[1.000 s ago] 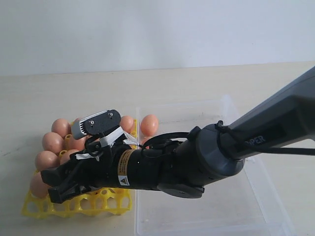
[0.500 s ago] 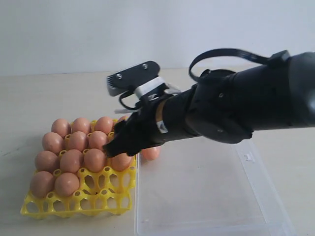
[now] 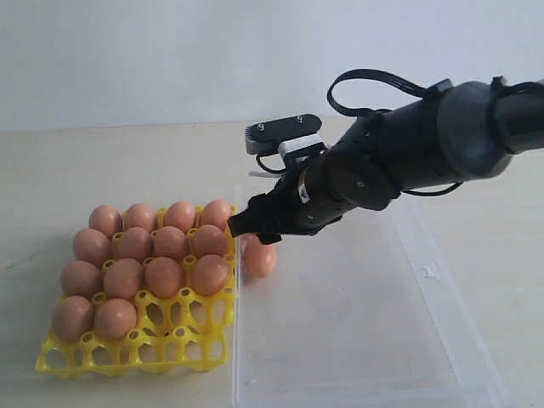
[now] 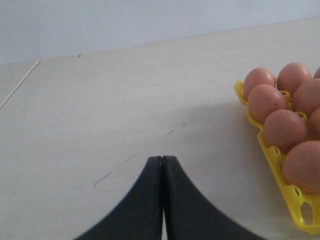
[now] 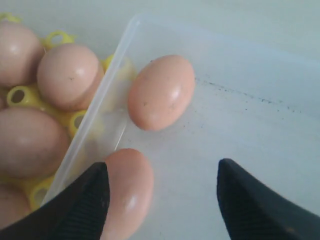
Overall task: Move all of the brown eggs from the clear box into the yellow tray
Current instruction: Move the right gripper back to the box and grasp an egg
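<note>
The yellow tray [image 3: 170, 353] on the left holds several brown eggs [image 3: 163, 274] in its back rows. Two brown eggs lie in the clear box [image 3: 365, 340] against its wall nearest the tray. One egg [image 5: 161, 92] lies clear of the fingers. The other egg [image 5: 127, 190] lies right beside one finger of my right gripper [image 5: 162, 167], which is open above the box floor. In the exterior view my right gripper [image 3: 246, 225] hovers over that corner and only one boxed egg [image 3: 259, 257] shows. My left gripper [image 4: 163, 160] is shut and empty over bare table beside the tray [image 4: 280, 175].
The clear box wall [image 5: 95, 115] runs between the boxed eggs and the tray's cups [image 5: 60, 36]. The tray's front row has open cups [image 3: 178, 336]. Pale tabletop [image 3: 110, 161] lies behind the tray, and a white wall stands beyond it.
My right arm has moved away from low over the tray's front and swung right and back, now over the box's corner near the tray. The tray's eggs it was covering show again.
</note>
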`<move>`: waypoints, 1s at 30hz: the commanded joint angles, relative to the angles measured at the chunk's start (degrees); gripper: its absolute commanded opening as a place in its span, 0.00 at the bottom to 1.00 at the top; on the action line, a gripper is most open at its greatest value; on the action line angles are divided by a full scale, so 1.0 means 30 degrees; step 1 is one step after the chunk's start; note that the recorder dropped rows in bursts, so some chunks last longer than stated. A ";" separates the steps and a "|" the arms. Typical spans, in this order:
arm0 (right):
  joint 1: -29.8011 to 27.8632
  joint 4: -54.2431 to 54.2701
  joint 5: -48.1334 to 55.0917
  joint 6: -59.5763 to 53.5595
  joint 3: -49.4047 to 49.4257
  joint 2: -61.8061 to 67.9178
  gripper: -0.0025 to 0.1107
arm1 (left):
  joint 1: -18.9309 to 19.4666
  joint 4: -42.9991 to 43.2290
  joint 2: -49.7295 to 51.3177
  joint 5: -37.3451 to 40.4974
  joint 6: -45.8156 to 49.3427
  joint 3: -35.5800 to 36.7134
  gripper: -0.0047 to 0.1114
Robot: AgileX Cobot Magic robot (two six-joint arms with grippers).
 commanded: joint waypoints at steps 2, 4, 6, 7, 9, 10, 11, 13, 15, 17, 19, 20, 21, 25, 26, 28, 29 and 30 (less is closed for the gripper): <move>-0.0139 0.1127 0.0866 -0.0844 -0.1273 0.1096 0.55 | -0.0145 -0.0047 -0.0107 -0.0175 -0.0119 -0.0077 0.04; -0.0139 0.1702 0.1086 -0.1523 -0.1477 0.1344 0.55 | -0.0145 -0.0047 -0.0107 -0.0175 -0.0119 -0.0077 0.04; -0.0139 0.2372 0.1142 -0.2131 -0.1516 0.1383 0.55 | -0.0145 -0.0047 -0.0107 -0.0175 -0.0119 -0.0077 0.04; -0.0139 0.2622 0.1142 -0.2277 -0.1516 0.1383 0.55 | -0.0145 -0.0047 -0.0107 -0.0175 -0.0119 -0.0077 0.04; -0.0139 0.3008 0.1070 -0.2587 -0.1516 0.1383 0.55 | -0.0145 -0.0047 -0.0107 -0.0175 -0.0119 -0.0077 0.04; -0.0139 0.3141 0.0977 -0.2779 -0.1516 0.1395 0.55 | -0.0145 -0.0047 -0.0107 -0.0175 -0.0119 -0.0077 0.04; -0.0139 0.3246 0.0926 -0.2836 -0.1516 0.1466 0.55 | -0.0145 -0.0047 -0.0107 -0.0175 -0.0119 -0.0077 0.04; -0.0139 0.3478 0.0926 -0.2874 -0.1549 0.1511 0.55 | -0.0145 -0.0047 -0.0107 -0.0175 -0.0119 -0.0077 0.04; 0.0020 0.3927 0.1025 -0.2929 -0.1549 0.1539 0.55 | -0.0145 -0.0047 -0.0107 -0.0175 -0.0119 -0.0077 0.04; 0.0206 0.4822 0.1285 -0.3819 -0.1549 0.1539 0.55 | -0.0145 -0.0047 -0.0107 -0.0175 -0.0119 -0.0077 0.04; 0.0374 0.5732 0.1412 -0.4771 -0.1549 0.1593 0.55 | -0.0145 -0.0047 -0.0107 -0.0175 -0.0119 -0.0077 0.04; 0.0418 0.5865 0.1412 -0.4957 -0.1549 0.1671 0.55 | -0.0145 -0.0047 -0.0107 -0.0175 -0.0119 -0.0077 0.04; 0.0418 0.5863 0.1323 -0.5030 -0.1549 0.1775 0.55 | -0.0145 -0.0047 -0.0107 -0.0175 -0.0119 -0.0077 0.04; 0.0418 0.5978 0.1236 -0.5112 -0.1549 0.2264 0.55 | -0.0145 -0.0047 -0.0107 -0.0175 -0.0119 -0.0077 0.04; 0.0418 0.6083 0.1236 -0.5230 -0.1549 0.2444 0.55 | -0.0145 -0.0047 -0.0107 -0.0175 -0.0119 -0.0077 0.04; 0.0418 0.6083 0.1220 -0.5235 -0.1549 0.2737 0.55 | -0.0145 -0.0047 -0.0107 -0.0175 -0.0119 -0.0077 0.04; 0.0418 0.6083 0.1152 -0.5235 -0.1549 0.2864 0.55 | -0.0145 -0.0047 -0.0107 -0.0175 -0.0119 -0.0077 0.04; 0.0418 0.6083 0.1174 -0.5235 -0.1549 0.3013 0.53 | -0.0145 -0.0047 -0.0107 -0.0175 -0.0119 -0.0077 0.04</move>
